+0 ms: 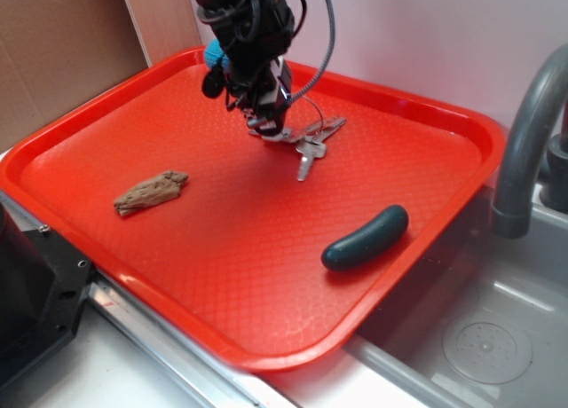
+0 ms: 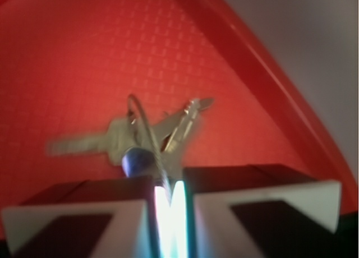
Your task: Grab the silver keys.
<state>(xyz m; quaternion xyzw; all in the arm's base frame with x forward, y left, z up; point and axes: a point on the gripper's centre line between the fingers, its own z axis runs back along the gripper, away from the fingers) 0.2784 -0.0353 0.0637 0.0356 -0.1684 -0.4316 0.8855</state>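
Note:
The silver keys (image 1: 311, 144) lie fanned out at the back middle of the red tray (image 1: 222, 248), several flat keys on a thin ring. My gripper (image 1: 269, 124) reaches down at their left end. In the blurred wrist view the silver keys (image 2: 162, 134) spread just ahead of my gripper (image 2: 171, 193). Its jaws are pressed almost together, with the ring and a key edge pinched in the narrow gap. I cannot tell whether the keys rest on the tray (image 2: 84, 56) or hang just above it.
A brown wood-like chunk (image 1: 151, 193) lies at the tray's left. A dark green pickle (image 1: 366, 238) lies near its right front edge. A grey faucet (image 1: 524, 133) and a metal sink (image 1: 479, 337) stand to the right. A cardboard wall (image 1: 53, 53) stands behind the tray on the left.

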